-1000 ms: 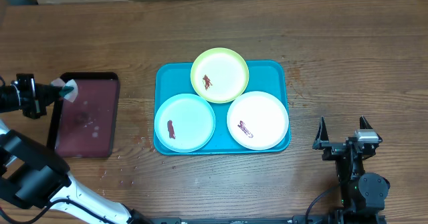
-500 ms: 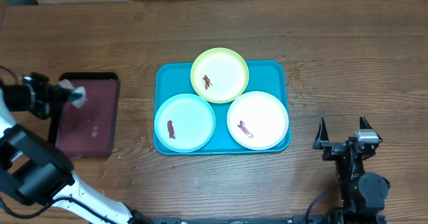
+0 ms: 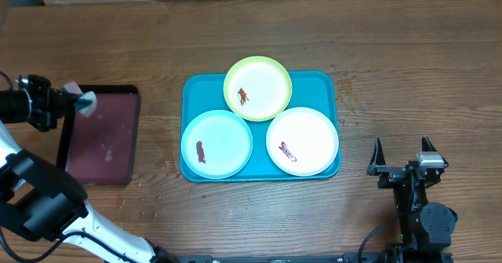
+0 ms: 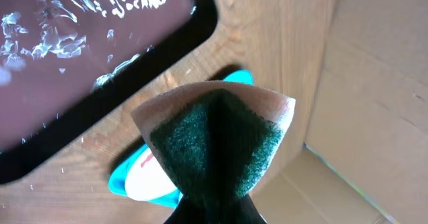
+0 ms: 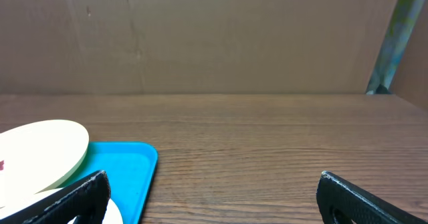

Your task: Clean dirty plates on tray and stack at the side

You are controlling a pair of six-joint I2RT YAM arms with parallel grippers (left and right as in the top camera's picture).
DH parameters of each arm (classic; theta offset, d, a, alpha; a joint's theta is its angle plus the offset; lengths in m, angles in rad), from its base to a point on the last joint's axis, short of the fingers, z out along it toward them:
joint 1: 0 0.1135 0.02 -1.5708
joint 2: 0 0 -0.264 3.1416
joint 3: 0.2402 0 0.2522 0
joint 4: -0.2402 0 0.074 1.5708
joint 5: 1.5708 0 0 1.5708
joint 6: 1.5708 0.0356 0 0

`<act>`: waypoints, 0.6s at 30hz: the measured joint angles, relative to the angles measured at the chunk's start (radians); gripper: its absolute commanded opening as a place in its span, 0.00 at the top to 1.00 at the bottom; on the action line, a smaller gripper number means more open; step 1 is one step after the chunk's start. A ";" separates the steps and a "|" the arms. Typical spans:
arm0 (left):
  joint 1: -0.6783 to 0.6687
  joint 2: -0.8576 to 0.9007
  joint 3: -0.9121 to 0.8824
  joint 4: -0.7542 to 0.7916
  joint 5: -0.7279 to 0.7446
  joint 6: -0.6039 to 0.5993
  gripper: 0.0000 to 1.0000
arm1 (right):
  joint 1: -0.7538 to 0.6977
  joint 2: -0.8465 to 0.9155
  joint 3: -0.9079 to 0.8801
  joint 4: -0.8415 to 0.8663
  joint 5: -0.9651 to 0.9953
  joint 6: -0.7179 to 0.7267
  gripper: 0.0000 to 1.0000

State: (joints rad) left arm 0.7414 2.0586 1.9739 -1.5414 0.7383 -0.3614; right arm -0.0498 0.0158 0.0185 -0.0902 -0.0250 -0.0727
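Sponge [image 4: 214, 137] sits pinched in left hand [image 3: 73, 104] over maroon tray [image 3: 102, 147] edge.

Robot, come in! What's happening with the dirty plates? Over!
Left gripper shut on sponge, above maroon tray. Right gripper open, parked beside turquoise tray. Yellow-green plate, light blue plate, white plate on it, all smeared. Nothing in between.

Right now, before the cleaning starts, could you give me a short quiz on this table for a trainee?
1. True or false: the round yellow-green plastic plate reaches past the far rim of the large turquoise rectangular plastic tray.
2. The left fingers hold: A nothing; B a green-faced foam sponge; C a white cup.
3. Counting the light blue plate and the white plate, how many plates on the tray carry a reddish-brown smear?
Key: 1 true; 2 B; 3 three.
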 measured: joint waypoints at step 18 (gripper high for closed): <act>0.008 0.003 -0.231 0.094 -0.025 0.027 0.96 | 0.000 0.000 0.000 0.000 0.000 0.000 0.00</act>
State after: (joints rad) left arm 0.7498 2.0621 1.7432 -1.4471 0.7136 -0.3347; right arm -0.0498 0.0158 0.0185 -0.0902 -0.0250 -0.0723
